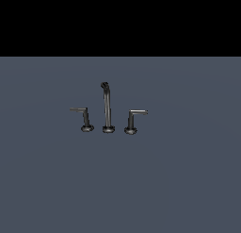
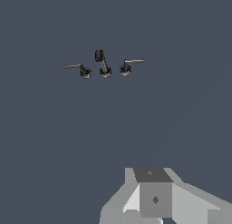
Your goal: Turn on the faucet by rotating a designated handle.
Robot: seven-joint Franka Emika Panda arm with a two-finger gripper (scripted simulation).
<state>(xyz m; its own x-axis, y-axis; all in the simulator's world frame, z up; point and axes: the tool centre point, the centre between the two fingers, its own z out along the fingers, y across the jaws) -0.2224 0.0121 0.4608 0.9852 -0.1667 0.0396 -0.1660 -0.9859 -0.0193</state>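
The faucet (image 1: 108, 109) stands on the flat grey-blue floor, its tall thin spout in the middle with a bent tip. The handle (image 1: 133, 120), a thicker silvery L-shaped lever on a wide round base, is on the exterior view's right of the spout. A slimmer, darker lever (image 1: 83, 118) stands on the other side. The wrist view shows the spout (image 2: 102, 63), the handle (image 2: 129, 65) and the darker lever (image 2: 77, 69) far off. Only the gripper's grey body (image 2: 155, 198) shows there, well away from the faucet; its fingers are hidden. The arm is out of the exterior view.
A plain grey-blue floor (image 1: 179, 180) surrounds the faucet on every side. A black band fills the top of the exterior view.
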